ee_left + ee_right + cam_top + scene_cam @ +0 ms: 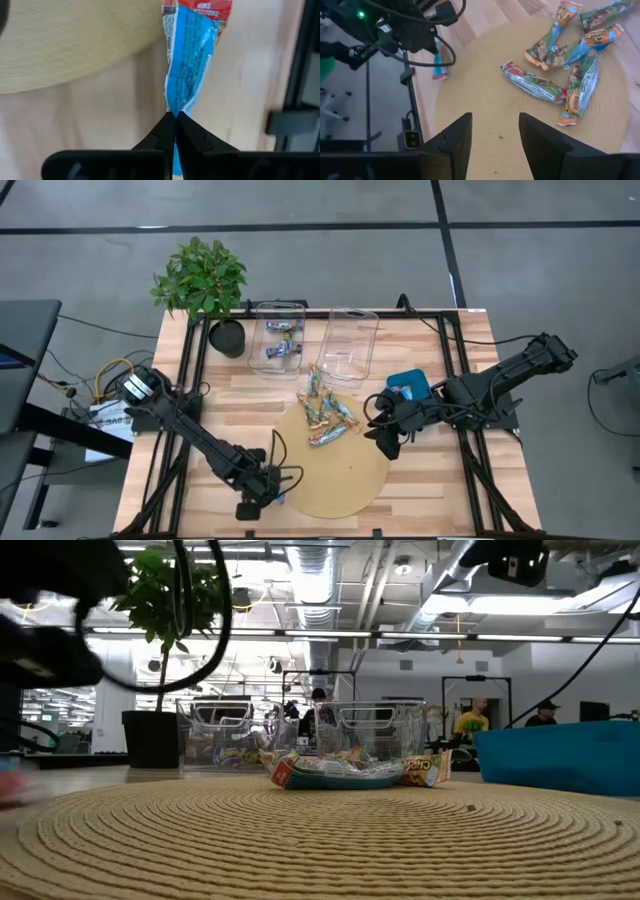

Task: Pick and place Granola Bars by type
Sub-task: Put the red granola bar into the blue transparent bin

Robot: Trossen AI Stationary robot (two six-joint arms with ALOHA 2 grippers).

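Note:
Several granola bars (pixel 325 415) lie in a loose pile on the far part of a round woven mat (pixel 340 475); the right wrist view shows the pile (pixel 570 65). One blue bar with a red end (pixel 192 55) lies off the mat's near-left edge, on the wood, with my left gripper (pixel 175 116) shut on it. In the high view that gripper (pixel 262 498) is near the table's front edge. My right gripper (pixel 495 131) hangs open above the mat's right side (pixel 385 442), holding nothing. My left gripper pinches the blue bar's wrapper (pixel 176 107) between its two fingertips, squeezing it narrow there. The fingers come from above, pointing steeply down. Most of the bar reaches away from the fingers to its red end (pixel 200 6); a short blue piece shows behind them. Whether the bar is lifted, I cannot tell.
Two clear bins (pixel 278 335) (pixel 348 345) stand at the table's far side, the left one with a few bars inside. A teal tray (pixel 410 387) sits right of the pile. A potted plant (pixel 205 280) stands at the far left corner. Black frame rails (pixel 190 380) run along the table's sides.

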